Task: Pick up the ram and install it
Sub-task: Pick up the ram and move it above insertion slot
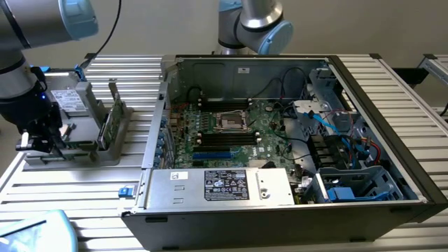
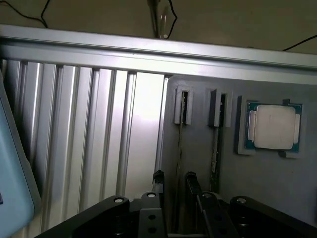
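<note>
Gray holder [image 2: 267,183] holds the ram [image 2: 179,148] and a second stick [image 2: 216,148] on edge in slots, processor chip [image 2: 274,127] in a recess. Gripper [image 2: 174,177] fingers apart, straddling the ram, not clamped

The arm [image 1: 24,31] comes down at the exterior view's left, with its wrist [image 1: 21,92] turned straight down. The hand [image 1: 46,146] hangs low below the wrist, pointing downward. In the wrist view its 2 black fingers [image 2: 158,179] stand apart, with a clear gap between them.
</note>
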{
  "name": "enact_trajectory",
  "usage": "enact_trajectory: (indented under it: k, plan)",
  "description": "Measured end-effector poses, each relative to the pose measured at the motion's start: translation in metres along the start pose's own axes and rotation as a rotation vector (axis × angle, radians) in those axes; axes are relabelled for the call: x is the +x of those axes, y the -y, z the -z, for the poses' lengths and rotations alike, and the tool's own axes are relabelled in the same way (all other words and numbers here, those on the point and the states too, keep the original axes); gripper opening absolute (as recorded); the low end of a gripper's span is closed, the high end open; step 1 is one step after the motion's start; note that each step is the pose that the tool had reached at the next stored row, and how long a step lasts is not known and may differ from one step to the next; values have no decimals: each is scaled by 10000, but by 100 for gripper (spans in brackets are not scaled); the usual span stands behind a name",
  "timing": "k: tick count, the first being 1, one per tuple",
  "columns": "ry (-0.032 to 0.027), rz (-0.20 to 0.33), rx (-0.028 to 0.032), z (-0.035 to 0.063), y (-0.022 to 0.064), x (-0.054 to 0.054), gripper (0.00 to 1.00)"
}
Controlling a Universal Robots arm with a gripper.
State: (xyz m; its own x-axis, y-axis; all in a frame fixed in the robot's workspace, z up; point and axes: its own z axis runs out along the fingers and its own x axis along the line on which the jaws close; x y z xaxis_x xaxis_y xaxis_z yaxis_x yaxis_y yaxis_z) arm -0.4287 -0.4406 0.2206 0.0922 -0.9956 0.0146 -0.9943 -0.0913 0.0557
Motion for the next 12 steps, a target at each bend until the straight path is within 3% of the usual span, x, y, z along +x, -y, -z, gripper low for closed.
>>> enact_trajectory:
  k: [3,9,12]
  plan:
    - [69,5,10,-52,1,0,31]
    - [269,14,44,-143,4,-3,31]
    - [308,17,50,-197,5,-3,31]
